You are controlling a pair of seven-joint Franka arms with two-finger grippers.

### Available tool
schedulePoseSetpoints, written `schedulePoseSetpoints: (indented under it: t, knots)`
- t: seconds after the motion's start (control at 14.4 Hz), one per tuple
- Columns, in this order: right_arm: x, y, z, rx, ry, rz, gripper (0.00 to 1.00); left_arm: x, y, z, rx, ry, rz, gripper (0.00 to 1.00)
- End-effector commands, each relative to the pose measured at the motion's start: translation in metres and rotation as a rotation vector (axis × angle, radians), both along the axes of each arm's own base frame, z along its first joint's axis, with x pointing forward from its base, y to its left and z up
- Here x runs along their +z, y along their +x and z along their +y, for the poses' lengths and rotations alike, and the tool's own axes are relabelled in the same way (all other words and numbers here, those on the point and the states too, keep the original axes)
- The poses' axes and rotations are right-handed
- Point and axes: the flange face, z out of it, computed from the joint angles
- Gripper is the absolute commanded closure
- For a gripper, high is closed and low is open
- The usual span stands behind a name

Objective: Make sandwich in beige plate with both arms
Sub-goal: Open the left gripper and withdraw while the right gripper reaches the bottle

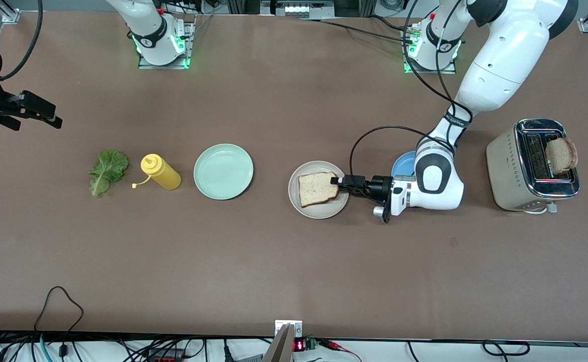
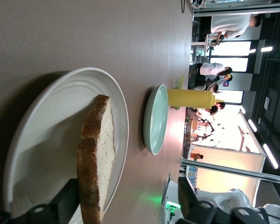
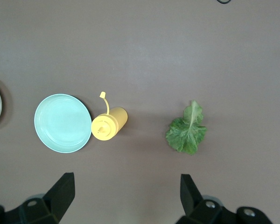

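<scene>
Beige, round shallow-rimmed plate (image 1: 319,208) is set on the brown table (image 1: 273,261) and taken as the landmark. One squarish light-brown toast slice (image 1: 318,188) with darker crust is lying in it. The black left gripper (image 1: 335,181) is positioned low at the plate's rim on the side toward the left arm's end of the table, its fingers opening beside the toast slice's edge; in the left wrist view the slice (image 2: 95,158) is seen edge-on against the plate (image 2: 51,140). A round blue plate (image 1: 404,163) is partly hidden under the left arm, just beside the beige plate. A silver metal toaster (image 1: 532,166), with a second toast slice (image 1: 562,156) standing in its slot, is placed well apart toward the same end. Toward the right arm's end are listed, in order from the beige plate: a pale mint-green round plate (image 1: 223,171), a yellow plastic squeeze bottle (image 1: 160,171), and a ruffled green lettuce leaf (image 1: 106,171). The black right gripper (image 3: 126,196) is held high over that stretch of table, waiting, fingers spread apart and released.
</scene>
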Motion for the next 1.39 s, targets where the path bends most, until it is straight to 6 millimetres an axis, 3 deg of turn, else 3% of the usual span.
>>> schedulePoseSetpoints:
  t: [0.0,0.14,0.35,0.56,0.76,0.97,1.18,1.25,1.32]
  knots:
    - [0.0,-0.005,0.001,0.029,0.018,0.007,0.0,0.032,0.009,0.021,-0.047,0.056,-0.067,0.0]
    - [-0.006,-0.005,0.0,0.097,0.05,0.012,0.0,0.052,0.011,0.025,-0.084,0.107,-0.052,0.0]
    - [-0.024,-0.011,-0.031,0.181,0.167,0.004,0.0,0.089,0.014,0.032,-0.151,0.259,-0.063,0.0]
    - [-0.049,-0.017,-0.057,0.269,0.261,-0.034,0.0,0.107,0.017,0.042,-0.21,0.423,-0.073,0.0]
    - [-0.104,-0.029,-0.088,0.438,0.39,-0.148,0.0,0.117,0.025,0.073,-0.303,0.734,-0.114,0.0]
    - [-0.151,-0.044,-0.11,0.53,0.487,-0.241,0.0,0.129,0.029,0.086,-0.34,0.94,-0.117,0.0]
    - [-0.194,-0.056,-0.116,0.65,0.567,-0.377,0.0,0.162,0.03,0.093,-0.366,1.037,-0.102,0.0]
    - [-0.219,-0.064,-0.116,0.714,0.609,-0.462,0.0,0.186,0.033,0.097,-0.355,1.066,-0.091,0.0]
    - [-0.236,-0.066,-0.118,0.755,0.627,-0.52,0.0,0.196,0.034,0.1,-0.356,1.105,-0.105,0.0]
